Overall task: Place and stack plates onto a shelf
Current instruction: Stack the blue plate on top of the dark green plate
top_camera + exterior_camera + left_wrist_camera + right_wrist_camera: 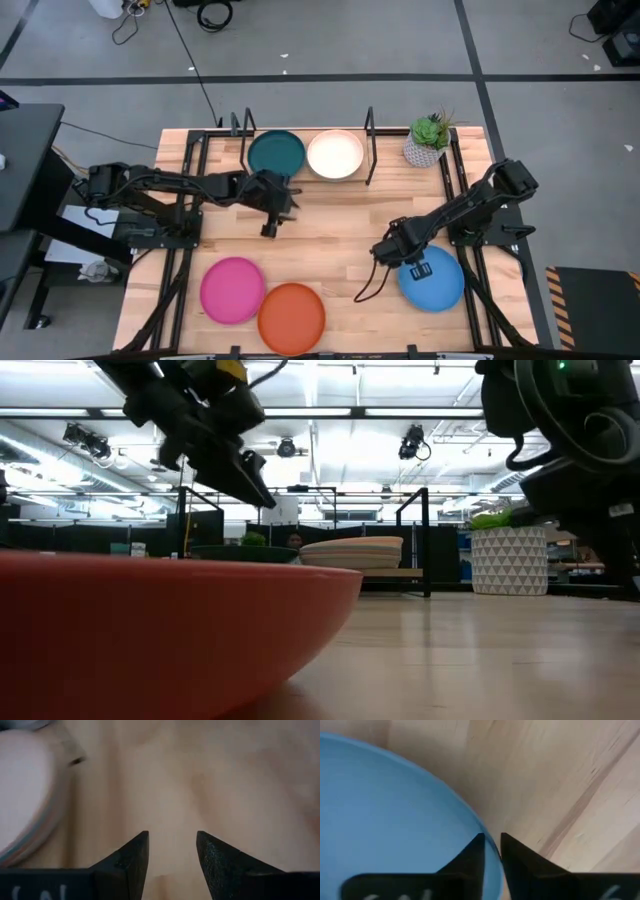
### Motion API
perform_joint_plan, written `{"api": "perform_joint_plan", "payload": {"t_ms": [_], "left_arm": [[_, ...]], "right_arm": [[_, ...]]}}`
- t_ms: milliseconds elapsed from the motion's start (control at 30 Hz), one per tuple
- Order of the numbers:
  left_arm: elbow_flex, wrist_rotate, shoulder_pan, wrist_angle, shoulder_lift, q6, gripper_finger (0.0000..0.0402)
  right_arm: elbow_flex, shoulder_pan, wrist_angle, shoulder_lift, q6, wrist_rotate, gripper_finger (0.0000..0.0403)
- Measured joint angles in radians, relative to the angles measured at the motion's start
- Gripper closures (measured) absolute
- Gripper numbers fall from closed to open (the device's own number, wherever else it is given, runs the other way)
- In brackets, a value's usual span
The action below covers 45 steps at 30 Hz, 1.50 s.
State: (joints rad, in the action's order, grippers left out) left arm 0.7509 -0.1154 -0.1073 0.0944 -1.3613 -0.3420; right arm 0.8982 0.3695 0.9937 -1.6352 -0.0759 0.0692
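High view, tabletop: pale wooden planks (330, 235), straight-grained, with black metal framing along both sides.
Shelf: light wooden board (305, 180) at the back edge of the tabletop, fenced by thin black wire uprights.
Teal plate (276, 153): round, shallow, smooth plastic, on the shelf's left half.
Pale peach plate (335, 154): same round shape, on the shelf's right half, just beside the teal one; in the low view it tops a short stack whose rims show as thin stripes.
Magenta plate (232, 290): on the tabletop near the front left corner.
Orange plate (291, 317): at the front edge, its rim touching or just overlapping the magenta one; I cannot tell which.
Blue plate (432, 279): glossy, near the front right corner.
Potted plant (430, 141): spiky green leaves in a white pot with a triangle pattern, at the back right corner.
Left gripper (272, 216): above bare wood just in front of the shelf, dark wedge-shaped fingers (131, 862) apart with nothing between them.
Right gripper (491, 851): at the blue plate's left rim, fingers drawn close with the thin plate edge between them.
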Motion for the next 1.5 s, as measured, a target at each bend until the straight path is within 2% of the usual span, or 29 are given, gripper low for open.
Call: {"api": "perform_joint_plan", "payload": {"t_ms": [100,200,300,433,600,733,900,1167,1400,1500], "left_arm": [[0.000,-0.126,0.045,0.002,0.000,-0.074,0.0230],[0.000,-0.125,0.110,0.002,0.000,-0.149,0.0230],[-0.001,-0.038,0.183,-0.013,-0.031,-0.214,0.0230],[-0.001,0.127,0.268,-0.090,-0.095,-0.310,0.0230],[-0.001,0.355,0.335,-0.246,-0.191,-0.524,0.0230],[-0.001,0.432,0.353,-0.417,-0.260,-0.650,0.0230],[0.000,0.437,0.354,-0.591,-0.330,-0.799,0.0230],[0.001,0.418,0.345,-0.855,-0.433,-1.029,0.0230],[0.005,0.288,0.293,-0.874,-0.449,-1.040,0.0230],[0.005,0.273,0.277,-0.933,-0.449,-1.036,0.0230]], "right_arm": [[-0.006,-0.017,0.004,0.014,0.007,0.015,0.0384],[-0.006,-0.037,-0.013,0.026,0.022,0.029,0.0387],[-0.006,-0.068,-0.022,0.057,0.071,0.032,0.0386],[-0.003,-0.147,-0.057,0.118,0.098,0.048,0.0391],[-0.002,-0.303,-0.220,0.176,0.000,0.193,0.0391],[-0.001,-0.402,-0.275,0.173,-0.052,0.299,0.0391],[-0.001,-0.459,-0.279,0.140,-0.054,0.375,0.0391],[0.018,-0.493,-0.285,0.102,-0.089,0.373,0.0390],[0.074,-0.518,-0.275,0.082,-0.090,0.370,0.0390],[0.086,-0.536,-0.261,0.082,-0.091,0.371,0.0389]]}}
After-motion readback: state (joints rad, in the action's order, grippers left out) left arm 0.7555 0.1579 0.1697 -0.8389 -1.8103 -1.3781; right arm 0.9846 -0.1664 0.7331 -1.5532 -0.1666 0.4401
